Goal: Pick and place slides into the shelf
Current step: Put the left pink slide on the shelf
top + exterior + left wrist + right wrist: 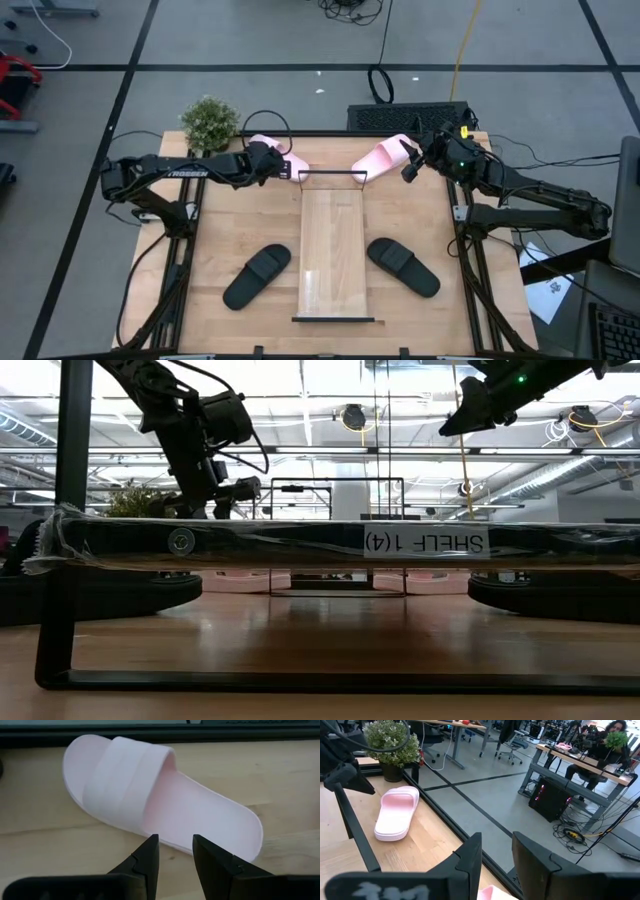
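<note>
Your left gripper (172, 855) has its jaws a little apart with nothing between them, hanging just over the heel side of one pink slide (160, 800), which lies flat on the tabletop (220, 230) beside the shelf's far end. Your right gripper (495, 855) also stands with a narrow empty gap, raised above the other pink slide (385, 155) at the opposite side of that same far end; only a sliver of pink shows below its fingers in its own wrist view, so you are working nearly blind there.

What could go wrong: with so small an opening, the left fingers may not straddle the sole's edge or the strap, and coming down as they are would likely push the slide along the wood or pinch only the rim, letting it swing and drop on the way over. On the right, the slide sits close to the shelf's black end bar (332, 174), so a low carry could snag it on that bar. Both arms converge on the shelf's far end, so moving them together risks a clash over the board.

As for contents, the shelf (333, 250) holds nothing: its board is bare from bar to bar. The two black slides lie on the tabletop flanking the shelf's near half, one (257, 276) on the left arm's side, one (403, 266) on the right arm's side, both untouched.
</note>
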